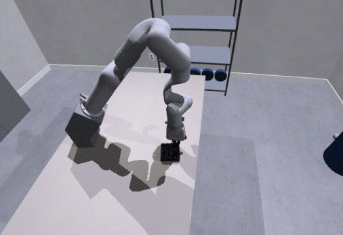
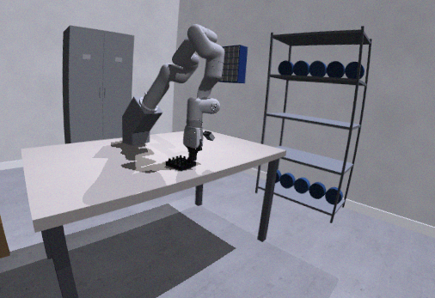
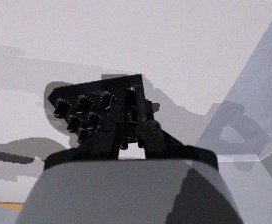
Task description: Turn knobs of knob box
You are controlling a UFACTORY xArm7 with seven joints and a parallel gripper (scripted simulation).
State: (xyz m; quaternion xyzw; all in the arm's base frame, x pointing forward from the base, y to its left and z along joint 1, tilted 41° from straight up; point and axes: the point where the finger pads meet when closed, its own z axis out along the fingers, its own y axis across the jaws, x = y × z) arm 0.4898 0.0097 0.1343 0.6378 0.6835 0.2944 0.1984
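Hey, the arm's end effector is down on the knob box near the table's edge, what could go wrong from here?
1. The end effector looks closed on one knob at the edge of the small knob box. Twisting may drag or tip the box rather than turn the knob.
2. Neighbouring knobs sit tight beside the fingers, so one could get nudged off its mark.
3. The box stands near the table edge, so a slide could carry it closer to the drop.

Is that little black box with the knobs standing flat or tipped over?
Standing flat: the knob box rests level on the table, knobs facing up, under the tool.
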